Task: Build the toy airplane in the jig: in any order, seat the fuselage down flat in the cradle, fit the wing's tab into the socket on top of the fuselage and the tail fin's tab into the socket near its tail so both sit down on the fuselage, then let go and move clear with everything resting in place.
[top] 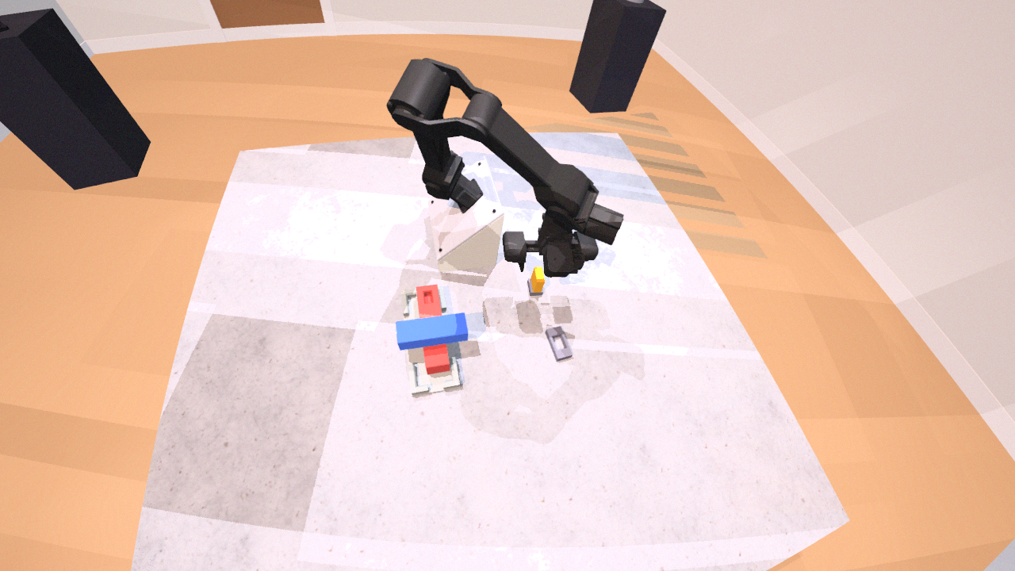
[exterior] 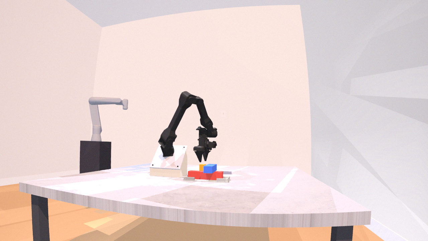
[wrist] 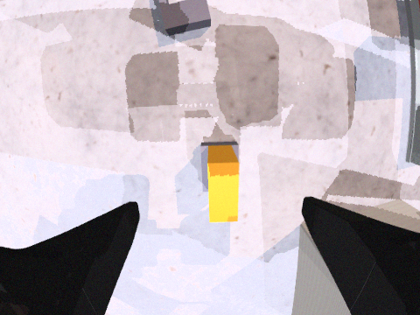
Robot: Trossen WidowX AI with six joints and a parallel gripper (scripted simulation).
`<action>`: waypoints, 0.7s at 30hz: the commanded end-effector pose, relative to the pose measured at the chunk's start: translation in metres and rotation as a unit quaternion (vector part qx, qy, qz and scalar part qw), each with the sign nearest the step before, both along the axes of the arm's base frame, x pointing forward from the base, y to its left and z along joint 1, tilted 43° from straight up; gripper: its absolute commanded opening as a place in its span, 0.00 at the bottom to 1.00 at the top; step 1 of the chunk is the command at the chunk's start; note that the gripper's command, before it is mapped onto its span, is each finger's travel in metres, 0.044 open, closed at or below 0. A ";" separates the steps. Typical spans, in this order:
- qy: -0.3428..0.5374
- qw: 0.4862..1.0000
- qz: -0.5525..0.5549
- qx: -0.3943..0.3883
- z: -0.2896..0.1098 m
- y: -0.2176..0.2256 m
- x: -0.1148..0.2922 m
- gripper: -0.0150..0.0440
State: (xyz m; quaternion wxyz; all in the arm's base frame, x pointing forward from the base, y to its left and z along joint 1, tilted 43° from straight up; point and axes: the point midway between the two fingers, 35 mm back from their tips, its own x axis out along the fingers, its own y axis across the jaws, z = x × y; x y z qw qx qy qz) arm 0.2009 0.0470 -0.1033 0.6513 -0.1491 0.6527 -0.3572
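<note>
The red fuselage [top: 436, 360] [exterior: 194, 174] lies in the pale cradle [top: 455, 384] [exterior: 226, 179]. The blue wing [top: 431, 331] [exterior: 210, 168] lies across its top. The tail socket shows empty at the fuselage's end nearer the arm's base. The yellow-orange tail fin [top: 538, 279] [exterior: 202, 167] [wrist: 223, 192] stands upright in a small grey holder [wrist: 204, 175] to the right of the cradle. My gripper [exterior: 202, 161] [wrist: 222, 209] is open and empty, pointing down above the fin, with the fin between the two fingers' lines in the wrist view. In the top view the fingertips are mostly hidden.
A grey rectangular holder [top: 562, 341] [exterior: 227, 172] [wrist: 188, 17] with an opening lies near the fin. The arm's wedge-shaped base [top: 472, 247] [exterior: 167, 171] [wrist: 312, 280] stands behind the cradle. The cradle's edge [wrist: 416, 87] shows at the wrist view's right.
</note>
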 end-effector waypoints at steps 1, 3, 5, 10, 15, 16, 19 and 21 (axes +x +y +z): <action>0.003 1.000 0.003 -0.004 -0.005 -0.006 -0.002 1.00; 0.003 1.000 0.003 -0.004 -0.007 -0.008 -0.002 1.00; 0.003 1.000 0.003 -0.004 -0.010 -0.010 -0.002 1.00; 0.004 1.000 0.003 -0.004 -0.016 -0.016 -0.003 1.00; 0.004 1.000 0.004 -0.004 -0.021 -0.021 -0.004 1.00; 0.004 1.000 0.004 -0.004 -0.023 -0.022 -0.004 1.00; 0.004 1.000 0.003 -0.004 -0.026 -0.025 -0.004 1.00; 0.004 1.000 0.003 -0.004 -0.028 -0.028 -0.005 1.00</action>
